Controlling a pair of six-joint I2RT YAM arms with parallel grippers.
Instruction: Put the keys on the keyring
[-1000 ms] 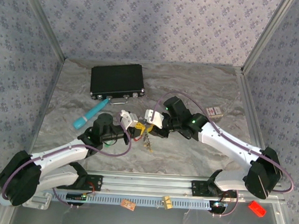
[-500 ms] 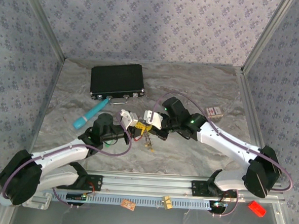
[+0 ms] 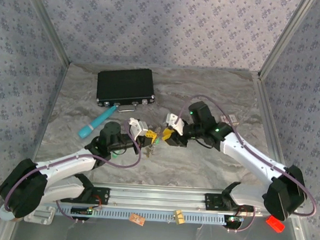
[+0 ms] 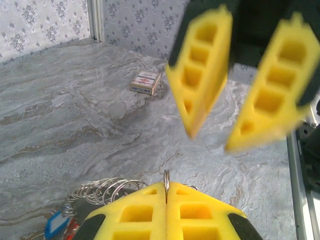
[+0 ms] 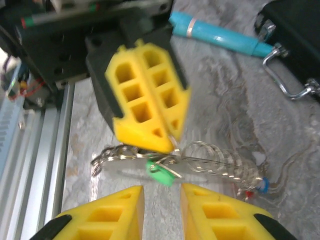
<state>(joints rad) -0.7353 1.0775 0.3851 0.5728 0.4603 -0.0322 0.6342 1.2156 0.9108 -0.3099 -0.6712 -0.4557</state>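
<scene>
While the left jaws hold the ring: read the step in hand as presenting the keyring for threading. You should judge the task as unfinished.
Left jaws: together, with the yellow pads (image 4: 135, 215) clamped on the keyring (image 4: 166, 177). Its thin wire edge stands up between them.
Right jaws: apart and empty. Their pads (image 5: 107, 217) face the left jaws across a small gap, just short of the wire.
Keyring position: mid-surface, between the two arms, pinched at one side only. The rest of the loop trails away from the left jaws.
Keys: the green key (image 5: 160, 175) sits at the wire, just ahead of the right pads. The blue key (image 5: 263, 184) and a red key (image 5: 247, 192) lie at the far end, past a coil of small rings (image 5: 215, 157). You cannot tell which keys are already threaded.
Next move: this probably calls for the right jaws to close on the green key's head and work it along the wire. Hold the left clamp firm during this.
Risk: the wire is thin and may twist or slip out of the pads.
Black case (image 3: 125, 87): lid shut, contents hidden. It stands at the far side of the surface (image 3: 192, 171), well apart from the ring.
Card box (image 4: 146, 81): closed, contents unseen.
Teal tube (image 5: 220, 35): lies near the case and is not part of this task.
</scene>
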